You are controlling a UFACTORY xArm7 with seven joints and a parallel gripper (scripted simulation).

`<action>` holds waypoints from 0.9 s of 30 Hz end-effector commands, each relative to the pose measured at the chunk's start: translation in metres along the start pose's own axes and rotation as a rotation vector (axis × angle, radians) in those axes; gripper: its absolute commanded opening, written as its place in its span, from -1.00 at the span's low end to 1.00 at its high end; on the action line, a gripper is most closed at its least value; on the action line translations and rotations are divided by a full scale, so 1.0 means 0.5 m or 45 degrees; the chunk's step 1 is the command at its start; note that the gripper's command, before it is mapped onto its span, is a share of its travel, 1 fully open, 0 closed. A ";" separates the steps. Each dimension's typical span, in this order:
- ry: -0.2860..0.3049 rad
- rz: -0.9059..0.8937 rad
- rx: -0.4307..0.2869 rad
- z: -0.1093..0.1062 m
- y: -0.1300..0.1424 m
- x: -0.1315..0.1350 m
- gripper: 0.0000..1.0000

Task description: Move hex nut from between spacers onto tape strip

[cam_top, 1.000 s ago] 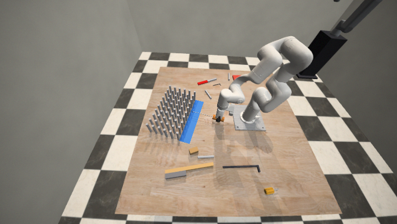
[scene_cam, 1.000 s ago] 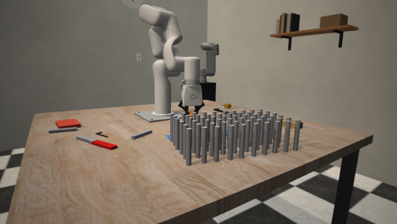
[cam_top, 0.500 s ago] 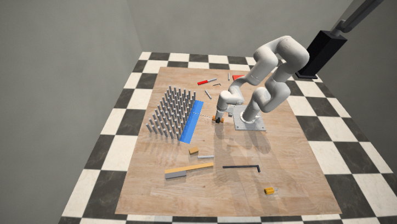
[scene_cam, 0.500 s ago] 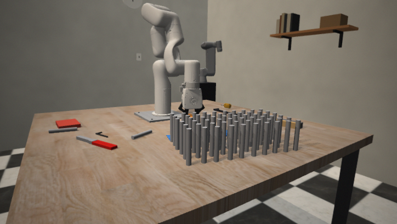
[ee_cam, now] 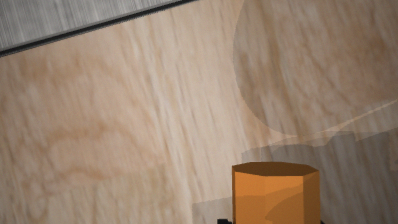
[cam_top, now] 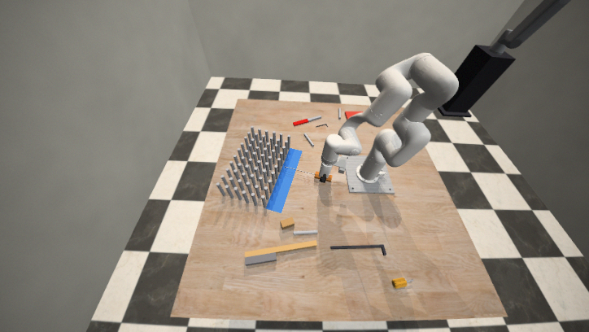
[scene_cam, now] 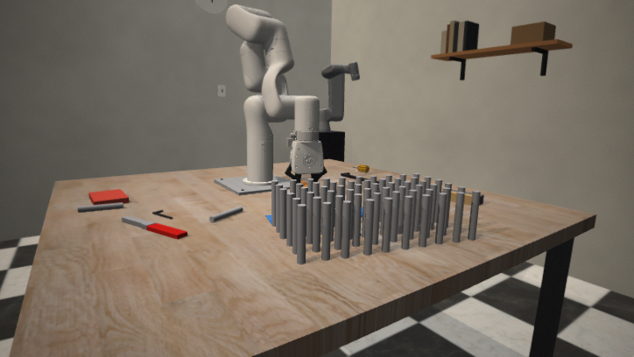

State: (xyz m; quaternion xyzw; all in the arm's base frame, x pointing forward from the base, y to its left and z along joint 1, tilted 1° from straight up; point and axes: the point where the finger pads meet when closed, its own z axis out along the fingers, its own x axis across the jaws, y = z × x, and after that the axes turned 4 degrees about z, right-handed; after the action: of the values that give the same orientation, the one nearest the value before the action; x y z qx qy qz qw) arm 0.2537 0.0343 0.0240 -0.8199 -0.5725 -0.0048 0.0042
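A dense field of upright grey spacers stands on the left part of the table. The hex nut is hidden among them; I cannot see it. The blue tape strip lies along the spacers' side that faces the arm. My gripper is low over the table just beyond the strip and is shut on the hook pick's orange-brown handle. The pick's thin shaft runs from the handle across the strip towards the spacers. Its hook tip is too small to make out.
The arm's metal base plate lies right behind the gripper. A red block, a red-handled tool and a grey rod lie at the back. A wooden block, a brush and a black hex key lie in front.
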 end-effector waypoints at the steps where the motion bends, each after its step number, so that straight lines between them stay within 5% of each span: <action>1: 0.002 0.000 -0.004 -0.002 0.007 0.002 -1.00; 27: 0.002 0.000 -0.004 -0.002 0.120 0.010 -1.00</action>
State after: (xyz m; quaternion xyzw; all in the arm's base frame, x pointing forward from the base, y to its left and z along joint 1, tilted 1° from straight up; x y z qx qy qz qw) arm 0.3050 0.0192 0.0248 -0.8201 -0.5722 -0.0051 0.0036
